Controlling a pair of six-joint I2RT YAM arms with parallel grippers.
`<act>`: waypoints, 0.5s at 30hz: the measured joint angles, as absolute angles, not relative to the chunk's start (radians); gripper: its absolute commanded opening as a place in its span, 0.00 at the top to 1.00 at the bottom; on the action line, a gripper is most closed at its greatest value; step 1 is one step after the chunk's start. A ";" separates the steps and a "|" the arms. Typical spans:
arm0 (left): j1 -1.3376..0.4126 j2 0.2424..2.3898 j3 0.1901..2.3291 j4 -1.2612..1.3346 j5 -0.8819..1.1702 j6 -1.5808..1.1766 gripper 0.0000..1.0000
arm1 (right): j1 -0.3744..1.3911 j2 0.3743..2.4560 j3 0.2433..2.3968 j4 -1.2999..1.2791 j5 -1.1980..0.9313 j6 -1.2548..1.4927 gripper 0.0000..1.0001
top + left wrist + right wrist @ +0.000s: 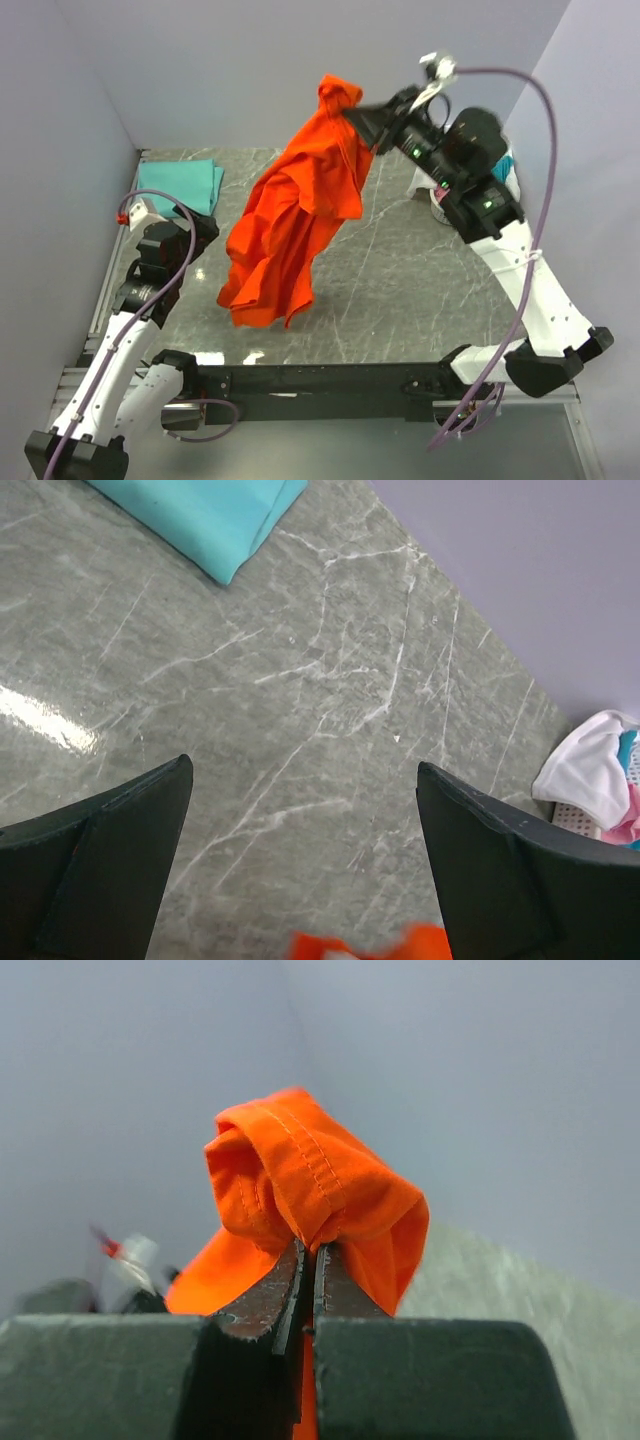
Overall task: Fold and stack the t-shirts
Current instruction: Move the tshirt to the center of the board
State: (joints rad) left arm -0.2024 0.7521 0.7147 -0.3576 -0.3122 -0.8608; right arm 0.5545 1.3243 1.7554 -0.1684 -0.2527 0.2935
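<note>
**Above the table: orange shirt aloft**

Over the grey marbled table (410, 280), the right gripper (368, 122) pinches a bunched hem of the crumpled, hanging orange shirt (300, 215). A folded teal shirt (182, 185) lies far left. Pale walls (250, 60) surround the table. The left gripper (200, 228) stands wide open, empty. The right arm (520, 280) hides most of the basket (578, 818).

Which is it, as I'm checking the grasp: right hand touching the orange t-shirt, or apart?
Touching. The right wrist view shows the right hand shut on a fold of the orange t-shirt.
</note>
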 measured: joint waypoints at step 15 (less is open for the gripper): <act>-0.202 0.914 0.603 -0.360 -0.124 -0.923 0.01 | 0.237 1.399 0.998 -0.359 0.040 0.503 0.32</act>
